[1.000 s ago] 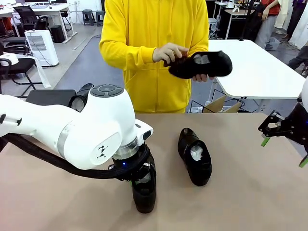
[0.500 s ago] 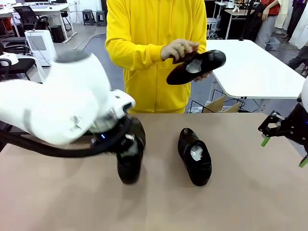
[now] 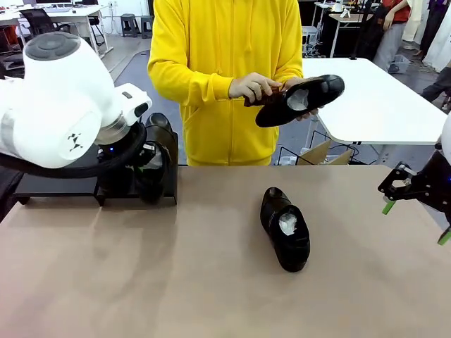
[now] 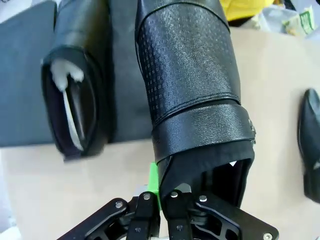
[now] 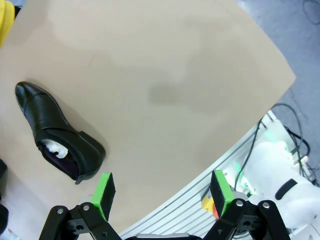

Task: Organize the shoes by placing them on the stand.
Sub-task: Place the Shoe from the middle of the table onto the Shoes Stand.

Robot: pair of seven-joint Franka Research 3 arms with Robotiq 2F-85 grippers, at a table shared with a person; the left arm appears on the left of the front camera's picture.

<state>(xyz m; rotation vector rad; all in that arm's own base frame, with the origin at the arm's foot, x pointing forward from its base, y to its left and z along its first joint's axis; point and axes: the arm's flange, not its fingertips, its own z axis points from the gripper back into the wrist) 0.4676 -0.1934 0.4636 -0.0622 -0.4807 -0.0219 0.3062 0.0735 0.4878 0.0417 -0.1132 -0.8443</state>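
My left tool is clamped on the heel rim of one shoe, which lies over the right end of the stand, just beside a second shoe resting there with white paper inside. I cannot tell whether the gripped one touches the top. My right tool hangs with its fingers wide apart, holding nothing. A third shoe, paper-stuffed, lies mid-worktop, and the person's hands hold a fourth shoe.
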